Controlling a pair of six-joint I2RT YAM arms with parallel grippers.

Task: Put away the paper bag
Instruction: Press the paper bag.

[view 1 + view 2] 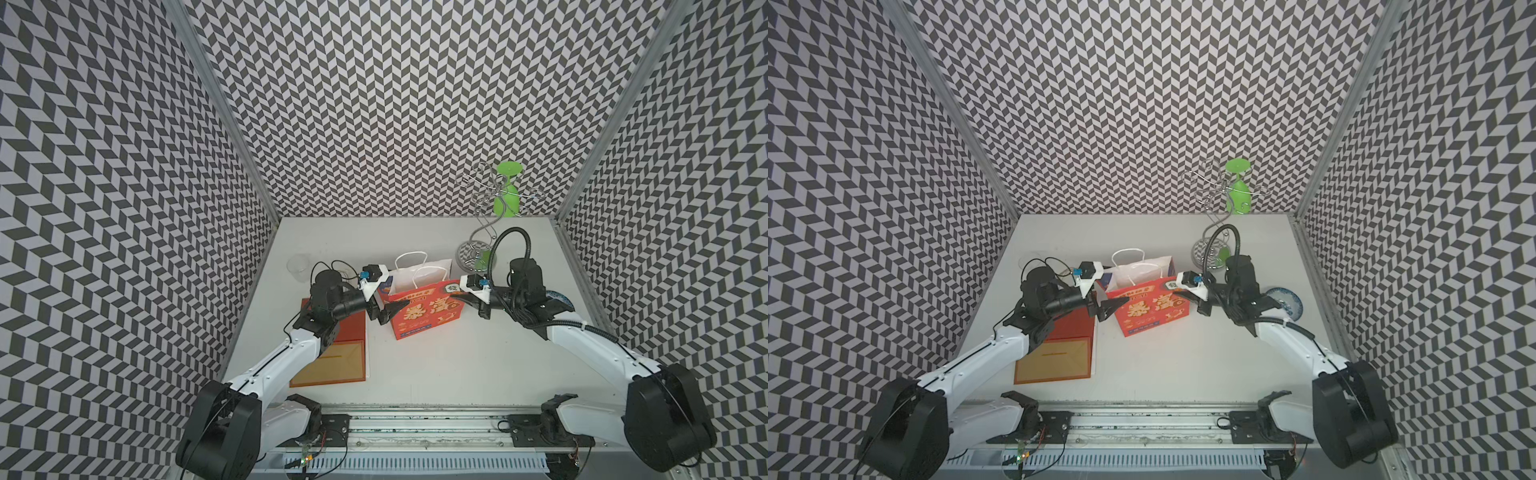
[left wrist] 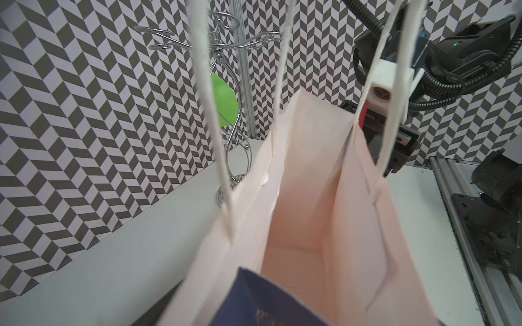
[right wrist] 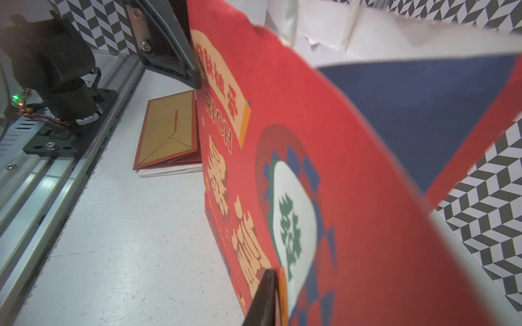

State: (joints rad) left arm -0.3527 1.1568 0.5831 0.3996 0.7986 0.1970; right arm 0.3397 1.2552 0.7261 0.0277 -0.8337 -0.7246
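The paper bag (image 1: 428,313) stands upright and open in the middle of the tabletop (image 1: 457,365), handles up. The right end effector (image 1: 460,296) is pinched closed on the top corner of its red front wall. The left end effector (image 1: 390,312) stands wide open at the opposite end, one finger against the front face, gripping nothing. This looks to me like collapsing the bag flat. I'd hold the right pinch firm and press the blue side panel (image 2: 254,302) inward along its crease, gently, so the paper folds rather than crumples. A folded bag (image 1: 332,361) lying flat just beside it suggests where this one goes.
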